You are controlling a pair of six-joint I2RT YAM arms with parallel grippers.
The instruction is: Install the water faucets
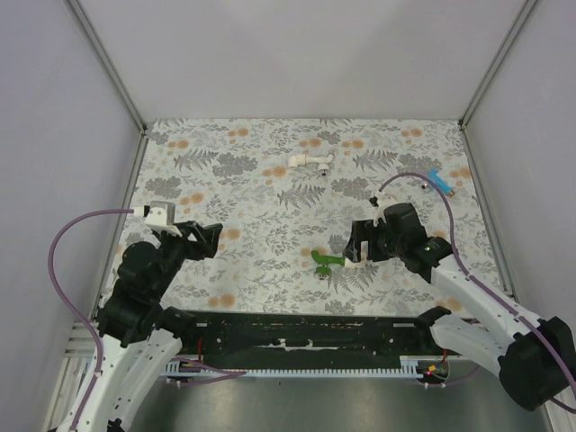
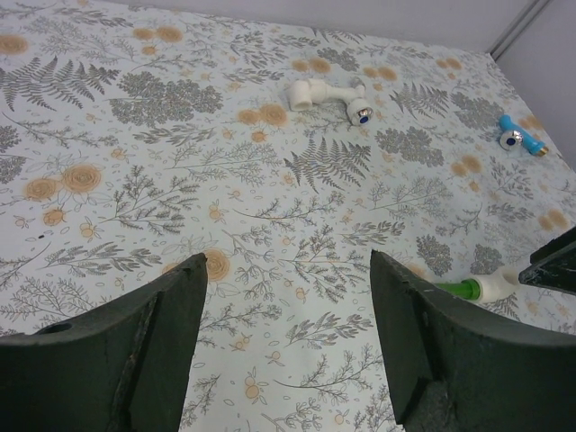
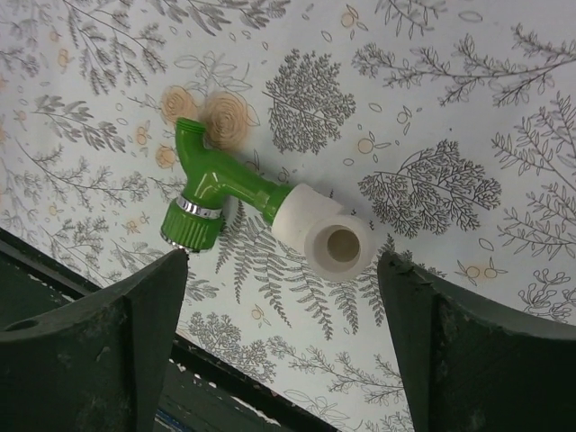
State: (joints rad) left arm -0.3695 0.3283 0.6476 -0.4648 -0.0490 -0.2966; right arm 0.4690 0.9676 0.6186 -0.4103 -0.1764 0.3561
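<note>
The green faucet (image 3: 211,193) lies on the flowered table cloth, its threaded end joined to a short white elbow fitting (image 3: 324,236). It also shows in the top view (image 1: 326,261) and at the right edge of the left wrist view (image 2: 461,288). My right gripper (image 3: 283,265) (image 1: 353,247) is open and empty, just above and beside the elbow, not touching it. My left gripper (image 2: 288,261) (image 1: 212,239) is open and empty over bare cloth at the left. A blue faucet (image 1: 439,182) (image 2: 520,138) lies at the far right. No reddish-brown faucet is in view.
A white pipe assembly with a blue-capped end (image 1: 310,162) (image 2: 324,93) lies at the back middle. A black rail (image 1: 297,331) runs along the near table edge. Metal frame posts (image 1: 108,63) and grey walls close in the sides.
</note>
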